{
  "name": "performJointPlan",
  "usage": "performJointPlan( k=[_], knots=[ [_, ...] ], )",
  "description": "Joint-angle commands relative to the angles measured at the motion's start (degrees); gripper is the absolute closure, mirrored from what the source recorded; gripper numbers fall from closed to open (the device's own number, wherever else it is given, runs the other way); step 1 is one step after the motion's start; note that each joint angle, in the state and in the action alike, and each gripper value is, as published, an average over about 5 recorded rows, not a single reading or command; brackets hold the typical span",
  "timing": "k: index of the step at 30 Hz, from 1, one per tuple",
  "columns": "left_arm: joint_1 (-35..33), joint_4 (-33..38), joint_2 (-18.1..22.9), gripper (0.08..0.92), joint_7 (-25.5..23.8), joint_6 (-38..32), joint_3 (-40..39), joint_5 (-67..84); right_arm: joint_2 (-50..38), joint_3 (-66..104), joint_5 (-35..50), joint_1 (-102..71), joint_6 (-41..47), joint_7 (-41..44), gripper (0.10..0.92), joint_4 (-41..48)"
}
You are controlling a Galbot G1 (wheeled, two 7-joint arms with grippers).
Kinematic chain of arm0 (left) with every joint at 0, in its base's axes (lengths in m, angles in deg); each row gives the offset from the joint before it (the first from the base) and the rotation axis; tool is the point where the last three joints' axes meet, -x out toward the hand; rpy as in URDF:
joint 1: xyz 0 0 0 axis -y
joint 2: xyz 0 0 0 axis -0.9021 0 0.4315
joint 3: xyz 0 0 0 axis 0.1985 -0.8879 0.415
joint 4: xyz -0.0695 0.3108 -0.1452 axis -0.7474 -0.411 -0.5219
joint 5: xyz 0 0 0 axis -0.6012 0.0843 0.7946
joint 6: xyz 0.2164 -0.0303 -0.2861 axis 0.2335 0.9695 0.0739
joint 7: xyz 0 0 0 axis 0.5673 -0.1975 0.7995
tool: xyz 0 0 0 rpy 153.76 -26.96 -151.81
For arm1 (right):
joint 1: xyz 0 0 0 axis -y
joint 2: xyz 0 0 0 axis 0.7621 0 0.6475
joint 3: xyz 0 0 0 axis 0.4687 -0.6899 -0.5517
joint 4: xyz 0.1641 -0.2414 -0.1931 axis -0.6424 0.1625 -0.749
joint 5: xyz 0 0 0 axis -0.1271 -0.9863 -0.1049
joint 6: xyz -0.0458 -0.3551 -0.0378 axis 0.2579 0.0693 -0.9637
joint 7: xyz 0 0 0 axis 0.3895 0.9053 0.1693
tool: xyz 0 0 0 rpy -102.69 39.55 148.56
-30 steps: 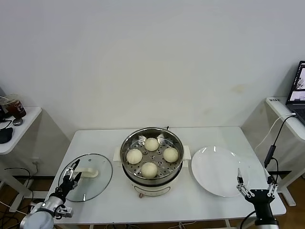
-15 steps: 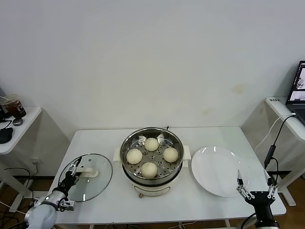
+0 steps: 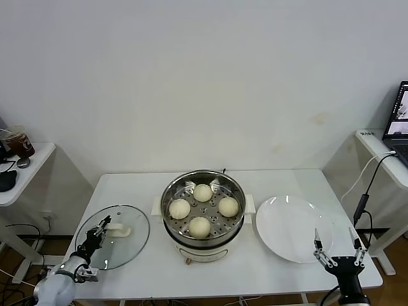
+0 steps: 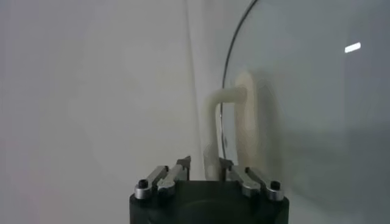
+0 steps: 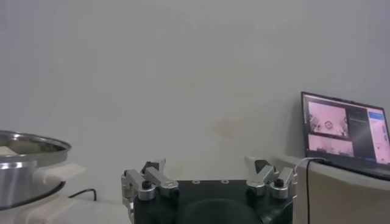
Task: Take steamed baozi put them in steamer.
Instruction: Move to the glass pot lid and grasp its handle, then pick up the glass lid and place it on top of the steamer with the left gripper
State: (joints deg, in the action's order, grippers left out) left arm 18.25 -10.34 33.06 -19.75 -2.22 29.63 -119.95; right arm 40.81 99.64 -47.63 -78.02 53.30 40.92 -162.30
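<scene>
— Where are the steamed baozi [image 3: 200, 209]?

— All four sit on the perforated tray inside the steamer [image 3: 203, 215], at the middle of the white table [image 3: 140, 188].

— And the left pincer [image 3: 97, 233]?

— Near the table's left front corner, over the glass lid [image 3: 115, 236], its fingers [image 4: 177, 172] closed in on the lid's white handle [image 4: 222, 125].

— The right pincer [image 3: 335, 245]?

— At the table's front right corner, just beyond the white plate [image 3: 290, 228], spread wide and holding nothing.

Baozi [image 3: 200, 226] in steamer [image 3: 203, 190]; lid [image 3: 127, 245] left, plate [image 3: 290, 229] right.
</scene>
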Motion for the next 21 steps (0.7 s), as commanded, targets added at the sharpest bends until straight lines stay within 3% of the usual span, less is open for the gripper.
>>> performJointPlan(
  k=[1,8,12,17,21],
  knots=[
    [-7.4,11.8,-0.9,0.812,3.2,3.1,1.9,7.8,-0.2,-0.2,-0.5,0.2,0.2,-0.1,0.203,0.9],
    [-22.5,33.5,-3.8,0.832,3.3,15.8,7.1,13.4,-1.4,-1.1,-1.4,1.0,0.0,0.3,0.203,4.4],
    [-26.7,44.2,-5.9,0.832,-2.6,25.2,10.1,17.0,-2.3,-1.8,-1.8,1.5,-0.4,0.5,0.203,6.7],
    [-24.7,54.9,-9.3,0.832,-11.8,36.1,8.2,24.0,-3.0,-3.7,-2.3,2.3,-0.4,0.8,0.203,8.7],
    [-19.4,59.3,-12.2,0.832,-14.6,43.7,1.3,28.7,-2.8,-5.9,-3.3,2.9,0.3,1.2,0.203,9.5]
  ],
)
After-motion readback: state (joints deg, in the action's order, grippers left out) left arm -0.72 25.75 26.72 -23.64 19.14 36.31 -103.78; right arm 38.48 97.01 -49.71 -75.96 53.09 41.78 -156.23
